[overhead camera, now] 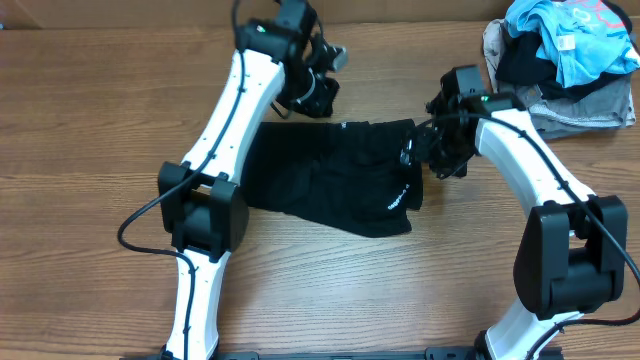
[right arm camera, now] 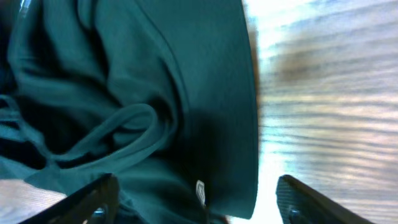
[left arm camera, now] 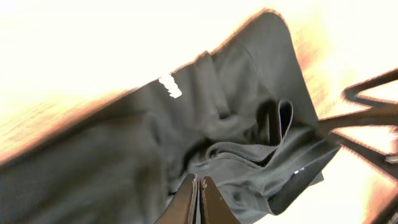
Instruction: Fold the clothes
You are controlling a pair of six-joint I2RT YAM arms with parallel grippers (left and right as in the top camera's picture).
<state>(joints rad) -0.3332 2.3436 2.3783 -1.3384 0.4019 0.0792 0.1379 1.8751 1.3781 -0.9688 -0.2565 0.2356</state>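
The black garment [overhead camera: 330,175] is lying mid-frame in the overhead shot, spread out but pretty rumpled on the wooden table [overhead camera: 100,90]. Its little line of white lettering [overhead camera: 398,197] is near the right-hand edge.

The left arm [overhead camera: 230,105] runs up the left side of the frame, right by the garment's upper-left corner, so that bit is hard to make out. In the wrist view the left gripper [left arm camera: 199,190] has its fingers pressed tight together, pointing at a bunch of folds. I can't see any cloth pinched between them.

The right gripper [right arm camera: 196,199] sits over the garment's right edge with its fingers spread wide and nothing clamped. The cloth just lies below it, with bare wood off to the right of the frame. From above, the gripper's body hides a bit of that edge.

Other stuff: there's a pile in the upper right corner of the overhead, light blue shirt [overhead camera: 575,35] on top and grey folded garment [overhead camera: 585,112] underneath, well apart from the black one.
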